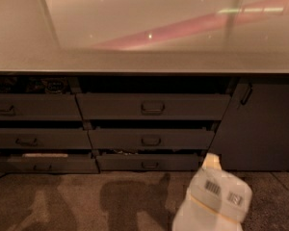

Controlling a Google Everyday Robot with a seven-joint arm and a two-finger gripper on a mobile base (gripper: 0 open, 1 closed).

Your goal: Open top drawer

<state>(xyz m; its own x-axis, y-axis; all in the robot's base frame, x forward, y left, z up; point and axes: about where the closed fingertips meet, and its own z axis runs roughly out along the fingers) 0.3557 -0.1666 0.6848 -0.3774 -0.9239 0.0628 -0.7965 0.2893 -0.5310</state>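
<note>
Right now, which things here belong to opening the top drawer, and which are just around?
Job: top drawer; its handle; gripper, low at right, apart from the handle.
Just around: lower drawers; left drawers; cupboard door; counter.

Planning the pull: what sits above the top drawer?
The counter overhangs the top drawer; the gap between is dark, contents hidden. The claw hangs low right, clear of it.
</note>
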